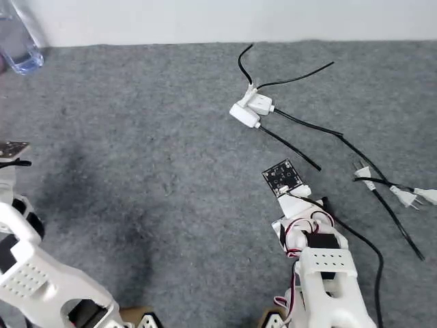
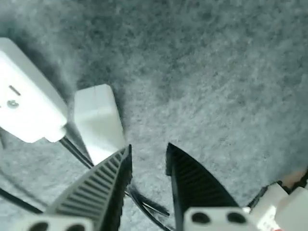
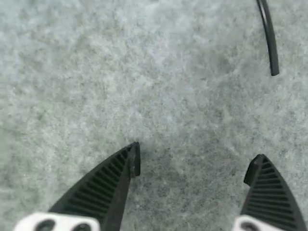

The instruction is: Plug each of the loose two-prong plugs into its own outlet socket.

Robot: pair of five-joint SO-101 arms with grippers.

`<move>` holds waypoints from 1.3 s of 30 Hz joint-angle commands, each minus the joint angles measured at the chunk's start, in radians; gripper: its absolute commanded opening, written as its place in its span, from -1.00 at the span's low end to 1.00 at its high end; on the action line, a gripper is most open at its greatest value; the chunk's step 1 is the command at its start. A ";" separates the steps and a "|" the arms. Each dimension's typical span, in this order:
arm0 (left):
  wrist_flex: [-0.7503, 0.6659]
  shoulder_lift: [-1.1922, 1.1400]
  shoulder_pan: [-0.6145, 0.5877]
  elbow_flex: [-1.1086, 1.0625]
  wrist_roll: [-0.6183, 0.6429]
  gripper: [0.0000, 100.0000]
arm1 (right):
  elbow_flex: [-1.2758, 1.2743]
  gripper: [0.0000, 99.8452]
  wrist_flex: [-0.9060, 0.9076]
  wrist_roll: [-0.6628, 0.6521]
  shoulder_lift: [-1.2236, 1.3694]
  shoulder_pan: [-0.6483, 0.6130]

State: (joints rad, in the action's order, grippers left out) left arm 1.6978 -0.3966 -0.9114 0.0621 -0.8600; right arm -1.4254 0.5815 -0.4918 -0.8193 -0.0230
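On the grey carpet [image 1: 136, 137] in the high view, two white outlet sockets [image 1: 251, 108] lie touching one another at about 1 o'clock. Black cords [image 1: 300, 124] run out from them toward 12 and toward 4 o'clock. The loose two-prong plugs [image 1: 412, 197] lie at 3 o'clock by the edge, each on its own thin cord. They are well apart from the sockets, and none of them is plugged in. A clear bottle [image 1: 17, 41] stands in the corner at 10 o'clock.

The right arm [image 1: 326, 273] rises from 5 o'clock, and its wrist board [image 1: 283, 176] faces up between its base and the sockets. The right gripper [image 3: 196, 153] is released: its fingers are spread wide over bare carpet with nothing between them. A black cord end [image 3: 270, 43] lies beyond one fingertip, apart from it.

The left arm [image 1: 34, 283] sits at 8 o'clock by the edge. The left gripper [image 2: 148, 149] is also released, its jaws parted by only a narrow gap and grasping nothing. It hangs low over the carpet. A white block [image 2: 98, 122] lies just beside one fingertip, and next to that is a larger white socket body [image 2: 26, 96] with a slot and a screw in its face. A thin black cord [image 2: 77, 150] comes out between these two pieces and runs on under the fingers. These two pieces are not the pair seen at 1 o'clock.
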 commanded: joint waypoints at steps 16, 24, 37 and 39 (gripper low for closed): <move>-0.011 -0.006 -0.008 0.105 0.005 -0.70 | 0.008 -0.32 -0.016 0.009 -0.019 -0.007; -0.149 -0.008 -0.038 0.045 0.006 -0.70 | 0.008 -0.32 -0.016 0.009 -0.019 -0.007; -0.184 -0.008 -0.034 -0.119 0.072 -0.71 | 0.008 -0.32 -0.016 0.009 -0.019 -0.007; -0.161 -0.008 -0.032 -0.119 0.213 -0.71 | 0.008 -0.32 -0.016 0.009 -0.019 -0.007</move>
State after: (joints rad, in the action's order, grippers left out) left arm 1.4998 -0.4104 -0.9467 -0.0560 -0.7986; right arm -1.4254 0.5815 -0.4918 -0.8193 -0.0261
